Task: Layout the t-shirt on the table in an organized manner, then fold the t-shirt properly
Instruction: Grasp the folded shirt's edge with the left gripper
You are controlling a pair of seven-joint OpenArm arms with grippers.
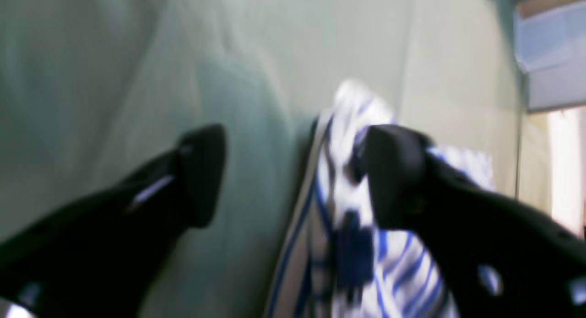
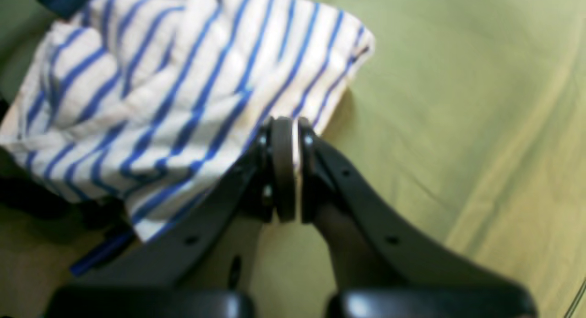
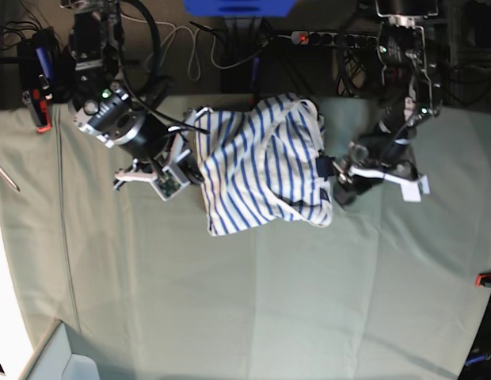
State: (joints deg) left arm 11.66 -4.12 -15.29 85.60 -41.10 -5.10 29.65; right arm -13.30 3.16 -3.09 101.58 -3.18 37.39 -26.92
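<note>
The t-shirt [image 3: 261, 166], white with thin blue stripes, lies bunched at the far middle of the table [image 3: 269, 301]. In the right wrist view my right gripper [image 2: 286, 126] is shut on the t-shirt [image 2: 160, 89] at its edge, with a white sliver showing between the pads. In the base view this right gripper [image 3: 190, 170] is at the shirt's left side. My left gripper [image 1: 293, 144] stands open, fingers wide apart, and the crumpled t-shirt [image 1: 339, 139] with its dark blue neck tag [image 1: 355, 249] lies against the right finger [image 1: 393, 171]. In the base view the left gripper [image 3: 340, 178] is at the shirt's right side.
A red clamp [image 3: 487, 277] sits on the table's right edge and another [image 3: 38, 119] at the far left. Cables and a power strip [image 3: 317, 37] run behind the table. A pale box [image 3: 59, 360] stands at the near left corner.
</note>
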